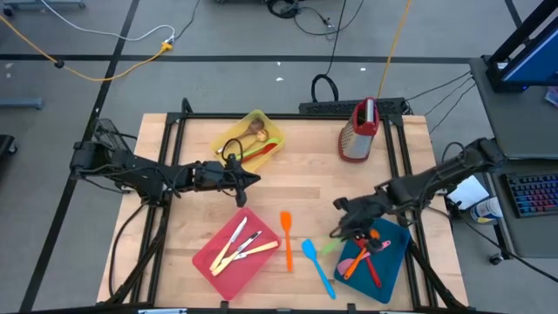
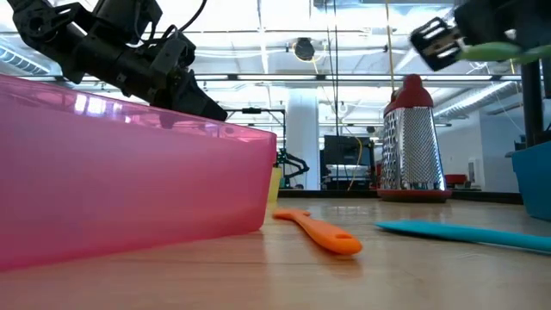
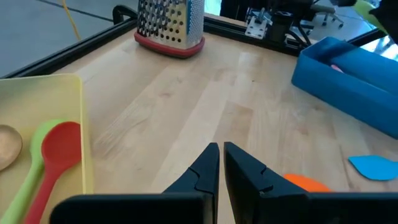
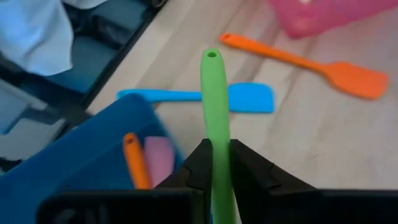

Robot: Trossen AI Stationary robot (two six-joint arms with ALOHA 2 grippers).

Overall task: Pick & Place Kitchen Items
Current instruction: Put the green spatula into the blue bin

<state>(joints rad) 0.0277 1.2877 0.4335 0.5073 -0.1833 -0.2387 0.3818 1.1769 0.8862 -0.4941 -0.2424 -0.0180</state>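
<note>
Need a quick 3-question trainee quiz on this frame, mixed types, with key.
1. True or false: the right gripper is shut on the green utensil.
2. Which tray holds the pale-handled cutlery? A yellow tray B pink tray C blue tray
3. Fill in: the orange spatula and the blue spatula lie on the bare ____.

Key: 1 true; 2 B; 3 table.
</note>
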